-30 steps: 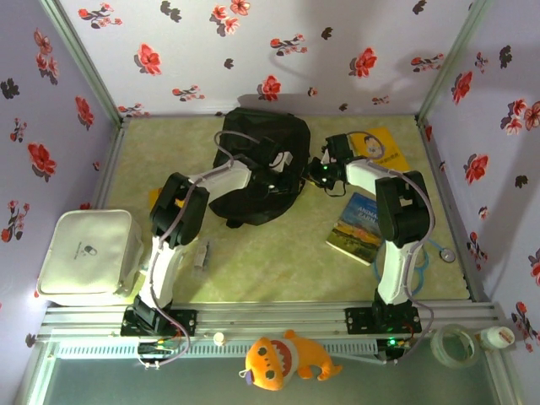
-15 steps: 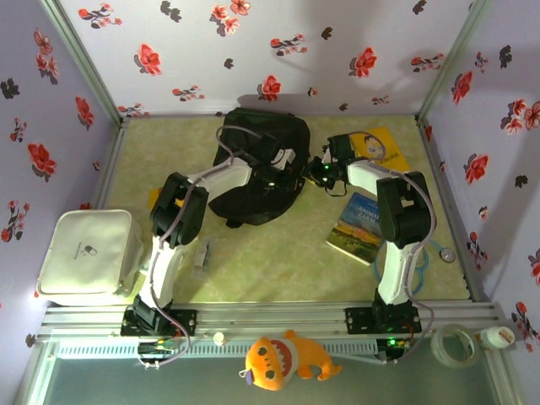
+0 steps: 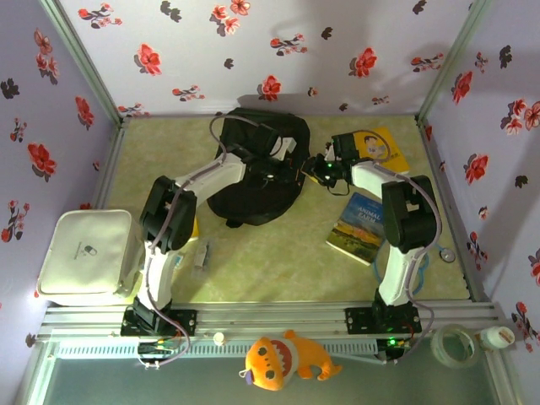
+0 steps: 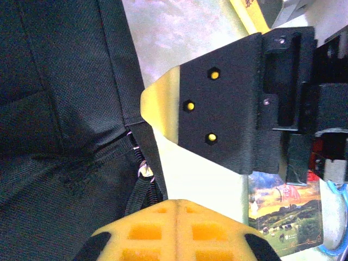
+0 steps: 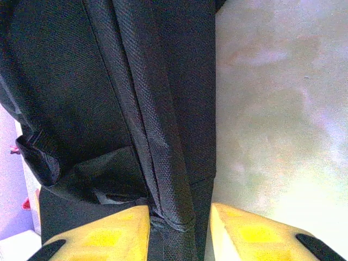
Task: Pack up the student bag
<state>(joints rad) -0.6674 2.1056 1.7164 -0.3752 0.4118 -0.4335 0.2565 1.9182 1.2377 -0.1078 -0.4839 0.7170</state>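
The student bag (image 3: 245, 201) is a big black backpack lying at the back middle of the table. My left gripper (image 3: 288, 166) is over the bag's right edge. Its yellow pads (image 4: 147, 231) are pressed together, and the black zip pull (image 4: 140, 187) runs from the slider in under their tips. My right gripper (image 3: 312, 162) meets the same edge from the right. In the right wrist view its pads (image 5: 255, 234) stand apart around a fold of the bag's fabric (image 5: 168, 185), with a gap on the right side. One of its fingers (image 4: 160, 103) shows close by in the left wrist view.
A landscape-cover book (image 3: 356, 228) lies right of the bag and a yellow book (image 3: 384, 145) at the back right. A white hard case (image 3: 89, 253) sits at the left edge. An orange plush fish (image 3: 283, 361) and a tape roll (image 3: 454, 344) lie beyond the front rail.
My left gripper has closed and its arm has lifted it higher over the bag. My right gripper's pads have parted wider at the bag's edge.
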